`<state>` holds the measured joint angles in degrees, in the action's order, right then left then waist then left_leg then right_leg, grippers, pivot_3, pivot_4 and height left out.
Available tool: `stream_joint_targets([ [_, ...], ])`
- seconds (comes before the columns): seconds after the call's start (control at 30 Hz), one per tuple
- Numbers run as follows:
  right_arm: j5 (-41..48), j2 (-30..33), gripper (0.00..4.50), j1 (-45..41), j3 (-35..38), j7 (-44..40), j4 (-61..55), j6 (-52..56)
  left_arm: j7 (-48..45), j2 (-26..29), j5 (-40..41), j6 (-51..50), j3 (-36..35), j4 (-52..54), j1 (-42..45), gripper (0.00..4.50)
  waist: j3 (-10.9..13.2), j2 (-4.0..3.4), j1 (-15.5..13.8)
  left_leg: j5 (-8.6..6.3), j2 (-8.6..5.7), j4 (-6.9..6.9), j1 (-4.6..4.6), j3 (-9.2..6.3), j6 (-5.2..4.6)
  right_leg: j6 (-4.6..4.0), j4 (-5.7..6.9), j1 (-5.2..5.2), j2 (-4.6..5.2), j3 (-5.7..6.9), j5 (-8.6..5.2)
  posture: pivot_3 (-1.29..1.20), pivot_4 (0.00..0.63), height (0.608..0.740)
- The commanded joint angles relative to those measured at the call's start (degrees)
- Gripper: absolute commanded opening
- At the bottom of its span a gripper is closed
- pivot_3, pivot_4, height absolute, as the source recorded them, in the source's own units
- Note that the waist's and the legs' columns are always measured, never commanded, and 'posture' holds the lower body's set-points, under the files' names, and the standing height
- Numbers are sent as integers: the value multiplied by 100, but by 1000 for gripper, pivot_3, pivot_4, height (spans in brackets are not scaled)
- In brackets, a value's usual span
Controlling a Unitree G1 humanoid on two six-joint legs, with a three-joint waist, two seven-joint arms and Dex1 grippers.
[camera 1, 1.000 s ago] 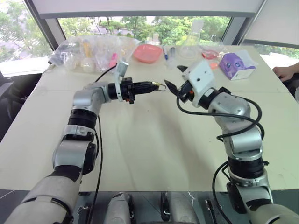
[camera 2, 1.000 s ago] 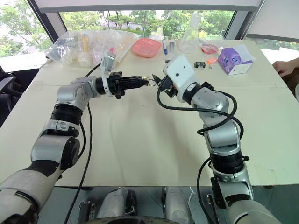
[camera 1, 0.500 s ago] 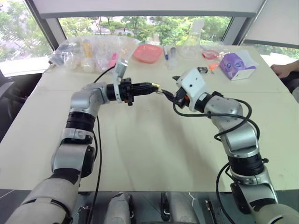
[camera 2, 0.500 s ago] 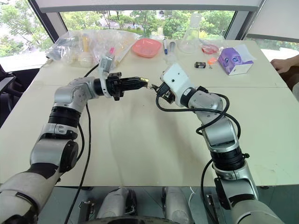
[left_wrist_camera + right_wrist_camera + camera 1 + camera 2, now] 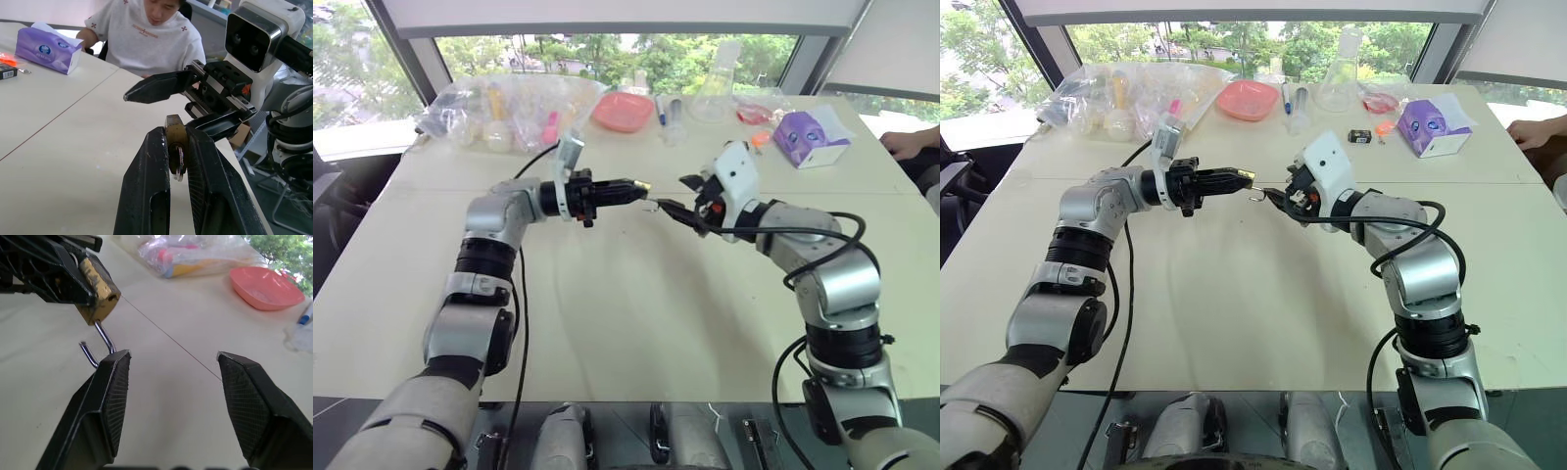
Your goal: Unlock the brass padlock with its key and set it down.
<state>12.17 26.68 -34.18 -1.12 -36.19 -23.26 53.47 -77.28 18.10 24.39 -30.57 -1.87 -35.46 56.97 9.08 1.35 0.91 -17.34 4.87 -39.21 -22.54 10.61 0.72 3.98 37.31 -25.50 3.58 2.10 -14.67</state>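
One brass padlock (image 5: 99,290), pinched above the desk (image 5: 626,304) in the left gripper (image 5: 636,186), jaws pressed tight on its body, silvery shackle (image 5: 98,340) hanging free. Right gripper (image 5: 168,382) spread wide, one finger (image 5: 115,391) touching the shackle. Since earlier, lowered and rolled.

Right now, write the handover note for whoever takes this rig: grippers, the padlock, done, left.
Left gripper: shut on the brass padlock, held above the table.
Right gripper: open, holding nothing, facing the padlock, one finger beside the shackle.
Shackle hangs swung out of the body, so the lock looks open. I cannot make out a key.
Left: set the padlock down.
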Motion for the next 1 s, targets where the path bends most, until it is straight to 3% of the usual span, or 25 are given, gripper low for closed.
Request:
stream_joint_targets([
  [0.03,33,635,2890,174,185,-42,-645,237,203,-156,76,116,-95,-41,76,0,0,0,-29,0,-2,0,-2,-1,-1,0,-1,0,2,0,0,0,150,733],
  [0.23,397,1941,2890,856,211,-454,-1691,933,901,-592,-291,-194,324,-297,-254,0,-2,2,-20,-5,-5,1,-7,-7,-8,0,-11,1,3,0,0,0,150,733],
  [0.4,479,2492,2890,1205,110,-397,-2056,1347,1649,-1072,9,-1201,-85,-1053,-146,0,1,7,3,-7,-4,-2,-7,-14,-13,-1,-11,0,2,1,0,0,150,733],
  [0.67,687,2300,2890,1383,-5,-180,-2166,1432,1915,-1202,-225,-1081,-18,-1634,-57,0,0,9,-20,-8,-5,-1,-7,-28,-15,-1,-11,1,2,2,0,0,150,733],
  [0.7,707,2268,3002,1382,-9,-146,-2161,1448,1925,-1206,-268,-1023,8,-1681,-48,1002,0,9,-21,-8,-5,-2,-7,-28,-15,-1,-12,1,2,2,0,0,150,733],
  [0.77,716,2239,3002,1379,-42,-79,-2116,1447,1880,-1206,-453,-819,177,-1687,-82,1814,0,9,-29,-8,-5,-2,-8,-28,-15,-1,-12,1,2,3,0,0,150,733],
  [0.93,769,2216,3002,1400,-72,25,-2107,1457,1852,-1101,-786,-490,436,-1554,-170,4355,-4,14,-26,-9,-6,-5,-3,-28,-17,-2,-13,9,5,5,0,0,150,733],
  [1.0,819,2173,3002,1454,13,78,-2139,1516,2063,-732,-1418,224,902,-1167,-383,4441,-7,16,-18,-16,-6,-5,4,-29,-28,-3,-12,15,5,5,0,0,150,733],
])
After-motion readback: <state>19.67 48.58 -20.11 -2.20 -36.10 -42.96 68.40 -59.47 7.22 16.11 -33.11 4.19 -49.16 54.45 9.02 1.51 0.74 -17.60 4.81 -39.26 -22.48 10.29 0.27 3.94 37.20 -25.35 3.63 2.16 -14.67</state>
